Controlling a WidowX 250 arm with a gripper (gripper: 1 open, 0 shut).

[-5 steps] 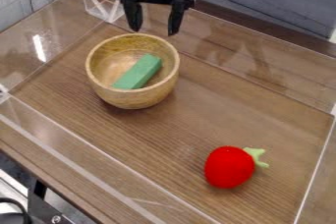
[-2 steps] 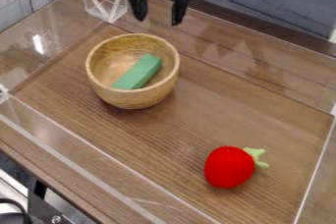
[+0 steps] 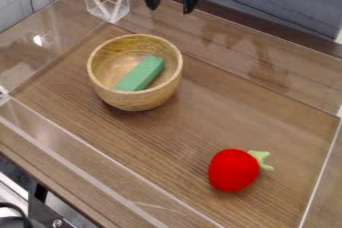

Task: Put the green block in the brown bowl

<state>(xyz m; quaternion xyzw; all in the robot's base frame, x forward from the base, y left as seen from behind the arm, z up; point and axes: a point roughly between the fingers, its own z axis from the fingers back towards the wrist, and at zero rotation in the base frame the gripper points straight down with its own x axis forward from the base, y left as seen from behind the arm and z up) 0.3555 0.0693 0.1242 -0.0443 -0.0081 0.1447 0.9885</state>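
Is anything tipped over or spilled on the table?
No, nothing looks wrong. The green block lies inside the brown bowl, which sits upright, and the red toy rests on the bare wood. I can't see any spill.

Bowl [image 3: 99, 71] of smooth wood — block [image 3: 139, 73] matt, red toy [image 3: 234, 170] matt too

The robot's gripper [image 3: 170, 4], black with two separate dark fingers, shows angular edges and a dark crossbody at the scene's far side; finer markings are indistinct.
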